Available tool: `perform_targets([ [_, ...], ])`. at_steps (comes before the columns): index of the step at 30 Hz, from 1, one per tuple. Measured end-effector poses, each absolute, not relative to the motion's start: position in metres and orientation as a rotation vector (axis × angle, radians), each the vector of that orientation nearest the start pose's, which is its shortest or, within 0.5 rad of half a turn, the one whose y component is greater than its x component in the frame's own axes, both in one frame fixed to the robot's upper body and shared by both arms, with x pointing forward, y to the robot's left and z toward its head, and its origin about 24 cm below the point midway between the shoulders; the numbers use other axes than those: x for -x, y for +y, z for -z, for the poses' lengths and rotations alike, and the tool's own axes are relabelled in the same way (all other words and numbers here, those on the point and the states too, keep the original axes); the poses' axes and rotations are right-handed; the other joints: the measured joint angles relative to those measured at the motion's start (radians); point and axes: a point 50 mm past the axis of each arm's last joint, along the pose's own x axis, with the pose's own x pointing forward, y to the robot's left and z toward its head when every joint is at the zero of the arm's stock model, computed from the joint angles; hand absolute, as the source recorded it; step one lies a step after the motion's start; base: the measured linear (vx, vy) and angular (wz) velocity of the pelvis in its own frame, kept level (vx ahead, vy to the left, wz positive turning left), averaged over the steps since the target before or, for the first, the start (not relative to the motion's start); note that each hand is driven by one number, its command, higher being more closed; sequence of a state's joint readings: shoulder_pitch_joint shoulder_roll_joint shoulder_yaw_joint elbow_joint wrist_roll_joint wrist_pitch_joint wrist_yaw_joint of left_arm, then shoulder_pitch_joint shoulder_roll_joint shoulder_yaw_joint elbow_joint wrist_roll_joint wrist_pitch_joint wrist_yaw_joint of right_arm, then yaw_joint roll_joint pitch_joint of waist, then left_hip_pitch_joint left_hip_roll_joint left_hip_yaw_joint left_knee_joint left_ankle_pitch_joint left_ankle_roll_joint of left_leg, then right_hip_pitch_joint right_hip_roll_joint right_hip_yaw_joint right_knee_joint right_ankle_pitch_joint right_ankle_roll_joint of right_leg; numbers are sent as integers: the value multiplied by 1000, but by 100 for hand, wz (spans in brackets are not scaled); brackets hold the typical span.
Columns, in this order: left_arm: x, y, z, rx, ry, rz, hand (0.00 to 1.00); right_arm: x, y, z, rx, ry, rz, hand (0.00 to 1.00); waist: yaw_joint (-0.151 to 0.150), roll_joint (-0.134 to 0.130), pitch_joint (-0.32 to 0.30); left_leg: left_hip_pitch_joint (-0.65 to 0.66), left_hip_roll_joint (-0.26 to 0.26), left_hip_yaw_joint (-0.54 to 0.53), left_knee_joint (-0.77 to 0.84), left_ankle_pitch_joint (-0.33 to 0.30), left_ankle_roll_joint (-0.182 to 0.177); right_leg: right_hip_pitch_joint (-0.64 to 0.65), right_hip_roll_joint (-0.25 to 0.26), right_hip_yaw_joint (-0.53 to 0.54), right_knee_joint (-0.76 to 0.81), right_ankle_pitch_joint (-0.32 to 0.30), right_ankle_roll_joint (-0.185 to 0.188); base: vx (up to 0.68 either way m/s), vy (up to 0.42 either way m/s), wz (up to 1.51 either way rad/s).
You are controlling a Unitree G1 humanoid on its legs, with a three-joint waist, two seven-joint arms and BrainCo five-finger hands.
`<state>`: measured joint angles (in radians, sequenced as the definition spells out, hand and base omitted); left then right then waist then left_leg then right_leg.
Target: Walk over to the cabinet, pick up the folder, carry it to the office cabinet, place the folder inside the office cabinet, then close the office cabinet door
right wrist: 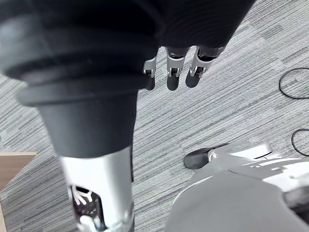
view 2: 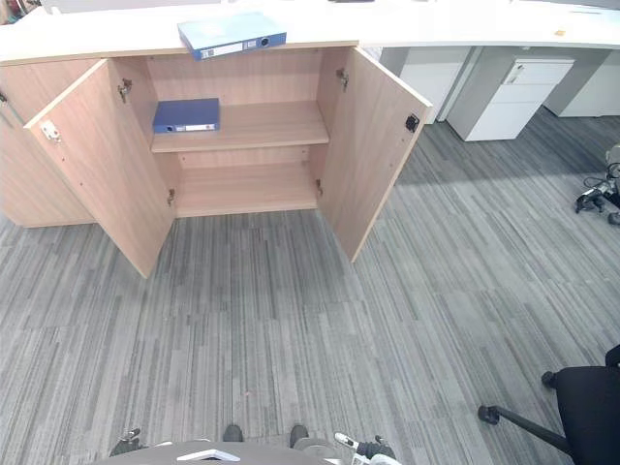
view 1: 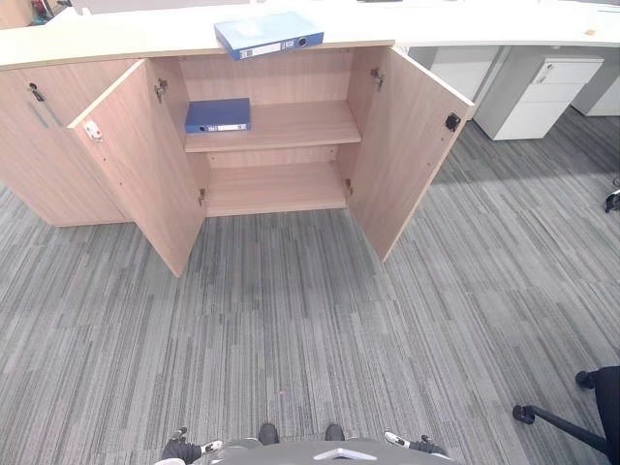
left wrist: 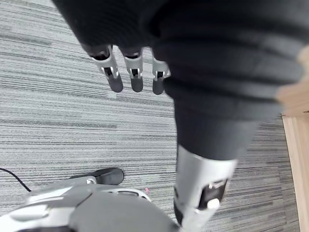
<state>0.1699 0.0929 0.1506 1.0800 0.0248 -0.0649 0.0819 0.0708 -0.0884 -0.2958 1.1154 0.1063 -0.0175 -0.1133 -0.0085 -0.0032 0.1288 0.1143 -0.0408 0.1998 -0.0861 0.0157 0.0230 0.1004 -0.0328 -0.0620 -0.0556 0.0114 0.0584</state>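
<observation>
A light blue folder (view 1: 268, 34) lies flat on the pale top of the wooden cabinet (view 1: 281, 126), sticking out a little over its front edge. A darker blue folder (view 1: 218, 114) lies on the left of the upper shelf inside. Both cabinet doors stand wide open, the left door (view 1: 145, 165) and the right door (view 1: 407, 145); the lower shelf is bare. My left hand (left wrist: 136, 77) and right hand (right wrist: 173, 77) hang low at my sides over the carpet, far from the cabinet. Their fingers are straight and hold nothing.
A closed wooden cabinet front (view 1: 48, 145) adjoins on the left. A white drawer pedestal (view 1: 538, 97) stands under the desk at the back right. A black office chair (view 2: 581, 407) with castors sits at the lower right. Grey striped carpet (view 1: 291, 329) stretches between me and the cabinet.
</observation>
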Motion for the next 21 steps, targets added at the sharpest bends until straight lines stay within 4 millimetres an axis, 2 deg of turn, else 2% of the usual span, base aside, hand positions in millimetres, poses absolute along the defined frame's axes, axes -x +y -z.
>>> perform_targets([
  [3, -55, 211, 166, -68, 1170, -285, 0, -80, -223, 163, -111, 1134, 497, 0, 6, -7, 5, -10, 0, 17, 0, -10, 5, -27, 0, 15, 37, -19, -1, 8, -9, -16],
  [5, -56, 212, 165, -72, 1165, -283, 0, -83, -223, 162, -111, 1124, 494, 0, 8, -12, 9, -13, -2, 29, 1, -23, 16, -85, -7, 23, 139, -70, 11, 61, 13, -20],
  [6, -58, 214, 165, -77, 1161, -284, 0, -85, -222, 162, -115, 1122, 492, 0, 8, -19, 15, -10, -10, 33, 5, -31, 22, -124, -20, 22, 229, -114, 25, 107, 15, -7],
  [9, -62, 216, 164, -82, 1152, -285, 0, -87, -221, 161, -113, 1116, 485, 0, 11, -23, 30, -1, -11, 33, 7, -44, 21, -194, -36, -5, 400, -137, 49, 106, 16, -5],
  [11, -72, 217, 162, -79, 1128, -289, 0, -96, -221, 159, -114, 1083, 480, 0, 11, -26, 64, 35, -1, 24, 10, -58, 36, -262, -37, -16, 557, -148, 43, 153, 15, 0],
  [12, -72, 218, 162, -81, 1127, -292, 0, -99, -220, 157, -115, 1066, 479, 0, 6, -20, 73, 38, 6, 17, 31, -77, 40, -294, -42, -36, 604, -189, 29, 156, -7, 6],
  [14, -73, 219, 162, -69, 1123, -305, 0, -100, -219, 157, -118, 1064, 478, 0, 4, -20, 74, 42, 31, 9, 69, -118, 29, -326, -31, -65, 582, -220, 25, 207, -18, 8],
  [16, -80, 219, 161, -69, 1108, -305, 0, -103, -219, 157, -120, 1055, 476, 0, -8, -18, 74, 44, 57, -13, 79, -141, 12, -361, -12, -87, 480, -201, 10, 328, -56, 28],
  [18, -87, 220, 159, -72, 1088, -304, 0, -101, -218, 157, -120, 1059, 479, 0, -15, -20, 74, 45, 65, -38, 81, -161, -17, -378, 3, -77, 350, -129, -8, 361, -107, 48],
  [20, -86, 220, 159, -44, 1084, -334, 0, -88, -220, 160, -140, 1086, 515, 0, -28, -24, 72, 100, 66, -78, 85, -206, -66, -360, -12, -59, 312, -46, -41, 472, -214, 68],
  [21, -86, 217, 160, -22, 1084, -350, 0, -86, -219, 160, -156, 1086, 529, 0, -29, -22, 68, 116, 79, -86, 92, -217, -80, -348, -6, -69, 325, -21, -44, 516, -255, 55],
])
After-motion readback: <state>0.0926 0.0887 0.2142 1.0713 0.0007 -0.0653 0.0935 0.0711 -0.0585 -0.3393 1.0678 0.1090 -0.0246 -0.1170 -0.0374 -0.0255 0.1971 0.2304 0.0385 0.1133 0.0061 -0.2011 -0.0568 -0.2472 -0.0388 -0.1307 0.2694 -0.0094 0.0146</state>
